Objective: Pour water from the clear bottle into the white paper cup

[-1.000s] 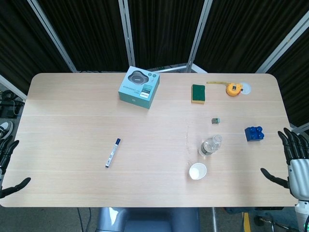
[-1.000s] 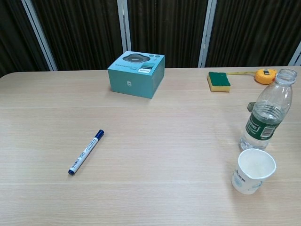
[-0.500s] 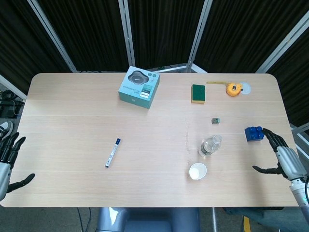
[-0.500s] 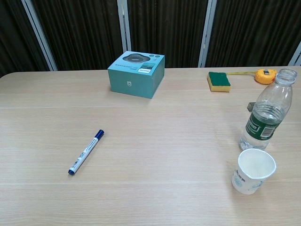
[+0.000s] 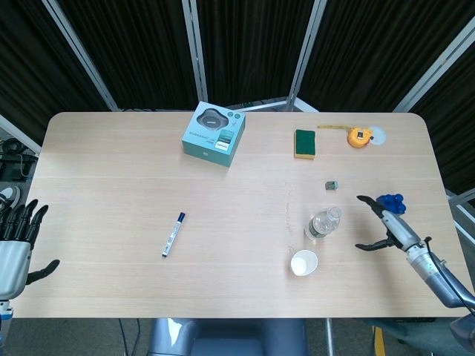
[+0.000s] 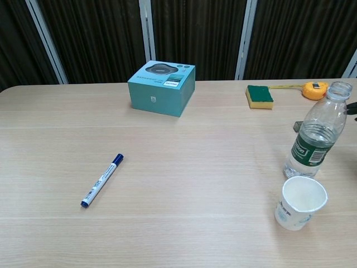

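A clear bottle (image 5: 323,223) (image 6: 316,132) with a green label stands upright and uncapped on the table. Just in front of it stands the white paper cup (image 5: 303,262) (image 6: 300,203), upright and empty. My right hand (image 5: 384,223) hovers over the table a short way right of the bottle, fingers spread, holding nothing; a fingertip just shows at the right edge of the chest view. My left hand (image 5: 16,241) hangs open off the table's left edge, far from both.
A teal box (image 5: 214,134) sits at the back centre, a blue marker (image 5: 173,233) at the left. A green sponge (image 5: 305,143), yellow tape measure (image 5: 359,136) and small dark clip (image 5: 332,185) lie behind the bottle. A blue block (image 5: 392,200) sits behind my right hand.
My right hand has moved left from the table's right edge toward the bottle. My left hand has sunk slightly at the left edge. Bottle and cup have not moved.
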